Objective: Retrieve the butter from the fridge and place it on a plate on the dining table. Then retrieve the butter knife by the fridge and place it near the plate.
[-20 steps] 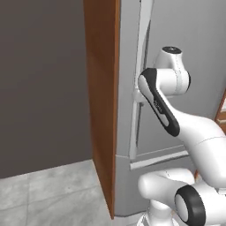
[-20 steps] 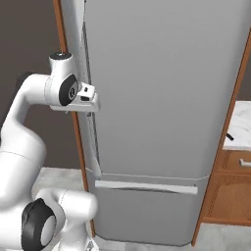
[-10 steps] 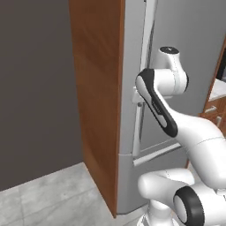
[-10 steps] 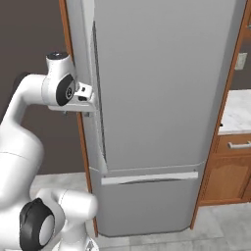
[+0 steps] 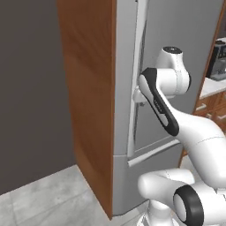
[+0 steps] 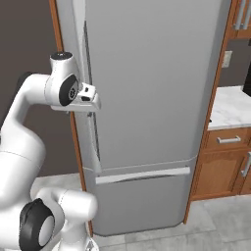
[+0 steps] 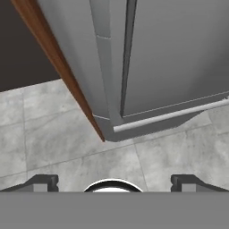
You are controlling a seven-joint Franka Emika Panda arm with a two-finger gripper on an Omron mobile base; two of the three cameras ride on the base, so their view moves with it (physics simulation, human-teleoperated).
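Fridge (image 6: pixel 147 98) doors closed, right in front of claw. Claw (image 6: pixel 92 100) short of long vertical handle (image 6: pixel 89 88) at left door edge, fingers spread wide, gripping nothing. Wood side panel (image 5: pixel 90 97) beside fridge, grey tile floor (image 7: pixel 67 147) below claw.

Glossy white arm (image 5: pixel 194 132) of rounded tubular links, with a long black inlay on one link and dark grey joint caps; bulbous white base (image 6: pixel 63 215)
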